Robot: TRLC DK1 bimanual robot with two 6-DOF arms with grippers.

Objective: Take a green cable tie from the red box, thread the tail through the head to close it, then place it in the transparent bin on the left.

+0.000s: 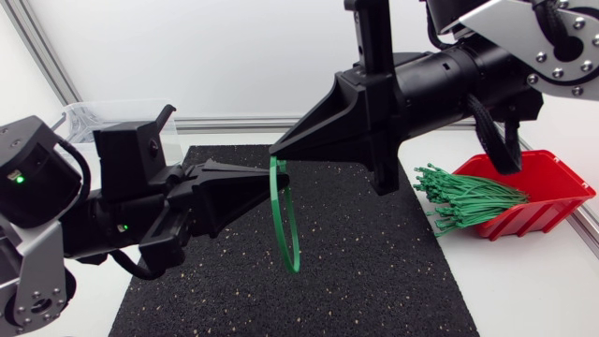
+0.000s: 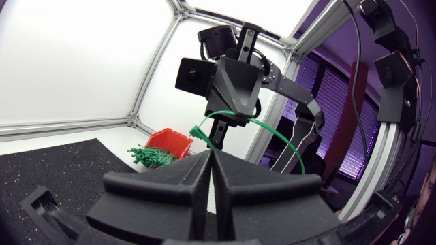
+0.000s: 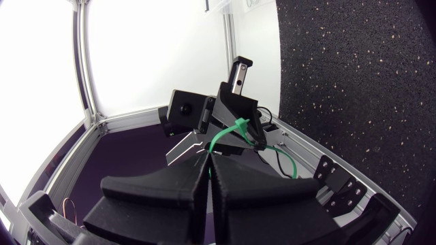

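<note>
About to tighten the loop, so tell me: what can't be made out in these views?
- Head view: whether the tail is through the head of the green cable tie; the left gripper and right gripper cover its ends.
- Head view: the transparent bin contents; the left arm hides much of it.

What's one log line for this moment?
left gripper: shut on green plastic cable tie | right gripper: same | tie looped, not binned

At mid-frame in the head view we see one green cable tie (image 1: 280,229) bent into a narrow upright loop. At right, the red box (image 1: 547,208) spills a bundle of green ties (image 1: 468,198). The transparent bin (image 1: 112,120) sits upper left.
</note>
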